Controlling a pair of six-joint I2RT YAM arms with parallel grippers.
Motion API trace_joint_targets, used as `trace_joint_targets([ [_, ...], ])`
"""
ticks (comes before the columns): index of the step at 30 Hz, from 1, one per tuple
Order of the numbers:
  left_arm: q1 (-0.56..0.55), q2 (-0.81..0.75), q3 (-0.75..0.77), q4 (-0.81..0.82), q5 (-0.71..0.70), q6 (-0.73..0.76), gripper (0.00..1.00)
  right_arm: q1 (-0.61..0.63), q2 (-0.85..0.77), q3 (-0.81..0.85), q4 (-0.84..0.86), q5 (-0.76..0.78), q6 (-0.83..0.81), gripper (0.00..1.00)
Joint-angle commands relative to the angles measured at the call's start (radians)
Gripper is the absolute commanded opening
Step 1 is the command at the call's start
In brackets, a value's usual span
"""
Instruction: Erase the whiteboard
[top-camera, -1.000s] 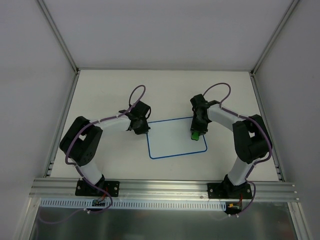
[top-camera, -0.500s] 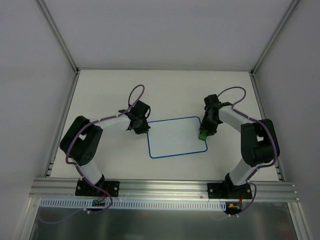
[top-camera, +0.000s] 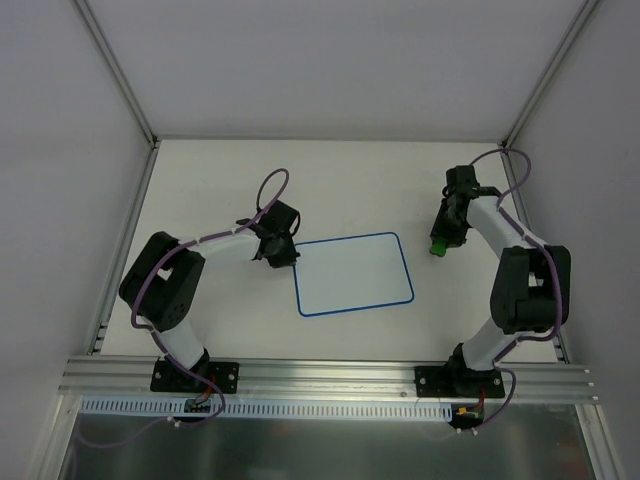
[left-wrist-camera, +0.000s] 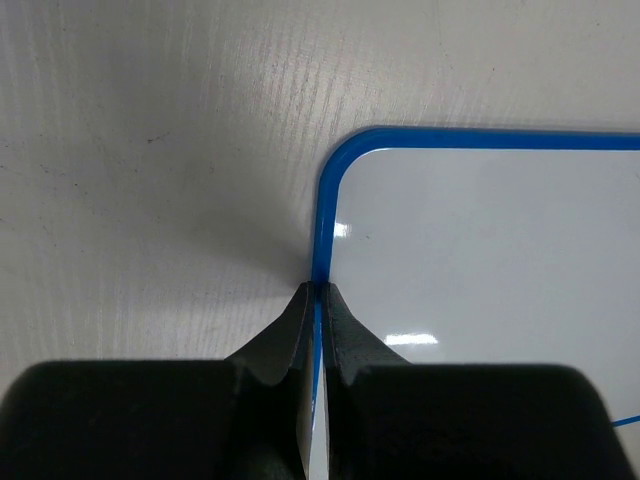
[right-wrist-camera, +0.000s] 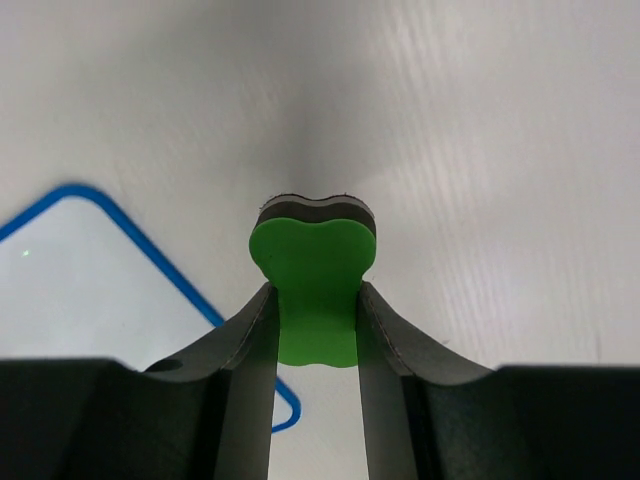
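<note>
Evidently our wiping looks finished, since the small blue-bordered white whiteboard (top-camera: 355, 275) lies mark-free at the grey tabletop's (top-camera: 220, 180) centre, our left gripper (left-wrist-camera: 318, 292) pinching its ten-o'clock edge and our right gripper (right-wrist-camera: 315, 292) clamping the green foam eraser (right-wrist-camera: 312, 250) off its two-o'clock side.

My left arm (top-camera: 215, 245) is folded low, and its black two-finger gripper (left-wrist-camera: 320, 292) is pinched on the edge of the blue-bordered white rectangular whiteboard (left-wrist-camera: 480, 260). My right arm (top-camera: 500, 225) reaches forward, its black gripper (right-wrist-camera: 315, 300) clamped around a small green eraser block (right-wrist-camera: 312, 262).
</note>
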Motion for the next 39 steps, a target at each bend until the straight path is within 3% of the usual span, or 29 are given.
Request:
trace_joint_targets([
  [1,0.02,-0.013,0.007,-0.078,-0.052,0.039,0.0,-0.054,0.077,0.077,-0.019,0.003,-0.126,0.01],
  [11,0.022,-0.019,0.064,-0.08,-0.036,0.068,0.01,-0.14,0.203,0.129,0.047,0.008,-0.188,0.11],
  [12,0.02,-0.02,0.067,-0.081,-0.035,0.068,0.03,-0.145,0.215,0.131,0.047,0.003,-0.188,0.13],
  [13,0.022,-0.022,0.073,-0.084,-0.032,0.071,0.11,-0.153,0.223,0.129,0.052,0.005,-0.188,0.17],
  [15,0.02,-0.026,0.074,-0.084,-0.029,0.071,0.16,-0.154,0.226,0.124,0.052,0.009,-0.183,0.21],
  [16,0.022,-0.029,0.076,-0.084,-0.027,0.071,0.23,-0.153,0.225,0.121,0.055,0.014,-0.18,0.27],
  [17,0.022,-0.036,0.077,-0.086,-0.021,0.074,0.25,-0.153,0.216,0.117,0.06,0.012,-0.183,0.43],
  [19,0.022,-0.043,0.088,-0.087,-0.007,0.086,0.29,-0.154,0.197,0.111,0.061,0.017,-0.181,0.58],
  [20,0.022,-0.051,0.094,-0.09,0.0,0.091,0.36,-0.154,0.183,0.108,0.061,0.017,-0.181,0.73],
  [22,0.02,-0.083,0.111,-0.093,0.007,0.108,0.44,-0.154,0.121,0.1,0.06,0.029,-0.18,0.85],
  [24,0.022,-0.127,0.137,-0.11,-0.001,0.123,0.65,-0.153,0.029,0.095,0.057,0.031,-0.18,0.97],
  [28,0.023,-0.213,0.209,-0.153,-0.061,0.201,0.98,-0.154,-0.147,0.117,0.017,0.028,-0.191,0.99],
  [39,0.029,-0.597,0.34,-0.209,-0.269,0.497,0.99,-0.153,-0.698,0.252,-0.062,0.035,-0.263,0.99],
])
